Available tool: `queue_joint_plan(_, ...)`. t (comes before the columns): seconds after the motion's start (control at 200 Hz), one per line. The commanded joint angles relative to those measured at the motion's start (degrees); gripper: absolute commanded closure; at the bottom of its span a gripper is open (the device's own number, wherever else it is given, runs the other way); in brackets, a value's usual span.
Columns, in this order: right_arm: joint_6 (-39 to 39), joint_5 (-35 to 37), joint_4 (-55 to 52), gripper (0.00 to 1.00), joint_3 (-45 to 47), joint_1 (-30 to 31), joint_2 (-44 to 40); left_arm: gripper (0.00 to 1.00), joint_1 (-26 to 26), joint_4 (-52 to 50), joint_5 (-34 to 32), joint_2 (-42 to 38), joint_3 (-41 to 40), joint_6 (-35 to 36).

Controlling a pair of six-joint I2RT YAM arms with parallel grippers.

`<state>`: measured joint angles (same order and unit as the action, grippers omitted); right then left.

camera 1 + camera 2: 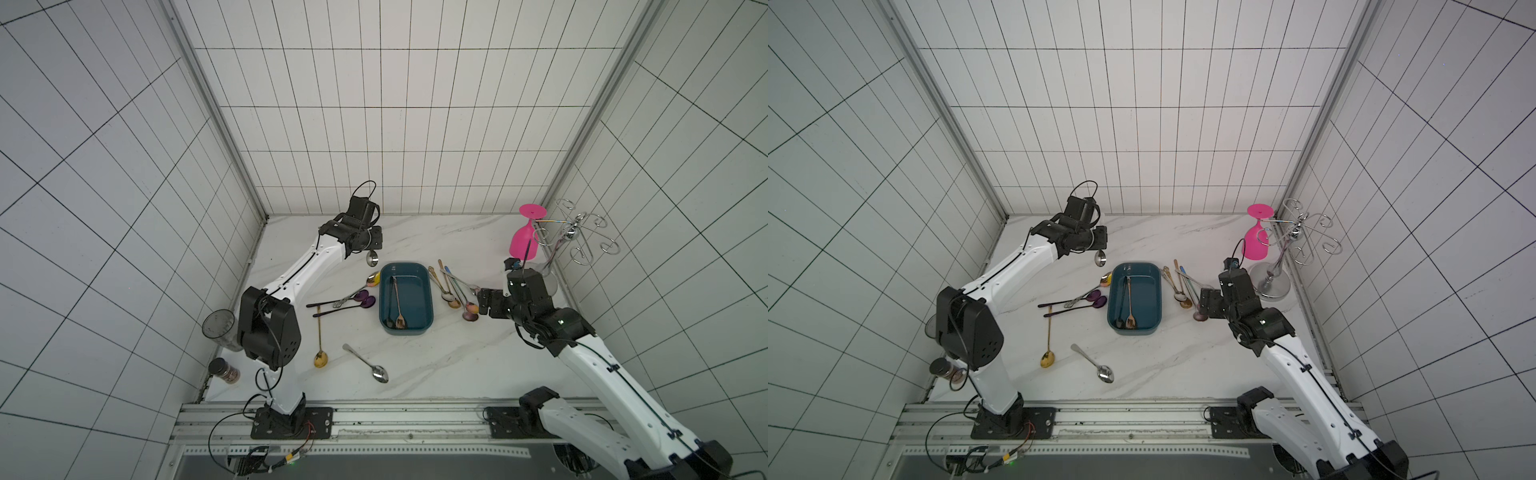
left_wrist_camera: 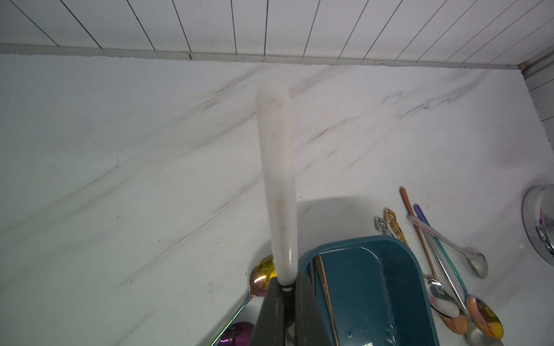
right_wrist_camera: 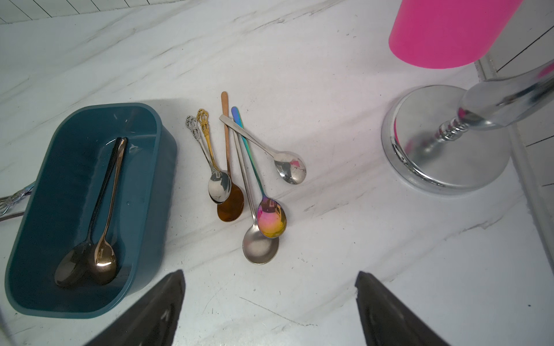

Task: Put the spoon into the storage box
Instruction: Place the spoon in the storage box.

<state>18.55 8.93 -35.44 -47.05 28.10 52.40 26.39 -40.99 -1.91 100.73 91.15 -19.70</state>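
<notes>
Nearest the rail, a silver spoon lies slanted on the marble table, with a gold spoon just to its left. At the middle of the table sits the storage box, a teal tub lying lengthwise. Inside it, a dark spoon and a bronze spoon rest side by side, their bowls at the near end. Two purple spoons lie on the table left of the box, and a loose cluster of spoons lies to its right. The right gripper hovers over that cluster, jaws wide apart and holding nothing. Beyond the box's far left corner, the left gripper is clamped on the held spoon, raised off the table with its bowl hanging down. The pale blurred bar in the left wrist view is probably its handle. In the far right corner a pink glass hangs upside down from a chrome rack.
</notes>
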Motion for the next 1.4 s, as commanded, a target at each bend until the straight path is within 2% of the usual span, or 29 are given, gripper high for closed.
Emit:
queue_joint_plan(0.0,-0.7,1.76,-0.59,0.07,-1.42,-0.5,0.89,1.0,3.23,2.56,3.22,-2.91,-6.32,-1.74)
queue_joint_plan(0.235,-2.27,2.41,-0.86,0.08,-3.4,-1.15,4.8,1.0,9.75,8.98,8.01,-7.93,-18.31,-11.23)
queue_joint_plan(0.45,-6.06,-0.63,-1.71,0.12,-8.96,-4.8,13.57,1.0,12.92,10.55,7.53,-4.31,-18.86,-17.98)
queue_joint_plan(0.59,-9.79,-2.66,-2.81,0.19,-13.35,-6.87,19.75,0.91,14.27,10.93,6.65,-2.17,-18.63,-19.41)
queue_joint_plan(0.68,-12.62,-2.73,-4.02,0.25,-16.59,-7.34,24.38,0.8,14.25,11.15,6.34,-2.09,-19.34,-19.82)
queue_joint_plan(0.755,-13.88,-2.56,-5.6,0.3,-19.73,-7.45,28.64,0.68,14.3,11.37,5.98,-3.07,-19.77,-19.59)
queue_joint_plan(0.824,-14.56,-2.36,-6.3,0.32,-22.32,-7.58,32.31,0.6,14.3,11.32,5.42,-4.59,-19.72,-18.82)
queue_joint_plan(1.049,-17.89,0.01,-5.17,0.33,-26.83,-7.61,40.94,0.48,13.61,11.72,1.8,-10.52,-19.79,-12.41)
queue_joint_plan(1.354,-22.54,-1.58,-2.47,0.35,-30.45,-7.57,50.68,0.3,4.36,14.67,3.14,-18.91,-22.92,-1.12)
queue_joint_plan(1.394,-23.38,-1.59,-1.9,0.35,-30.65,-7.59,51.81,0.26,3.14,15.31,3.63,-20.0,-23.65,0.36)
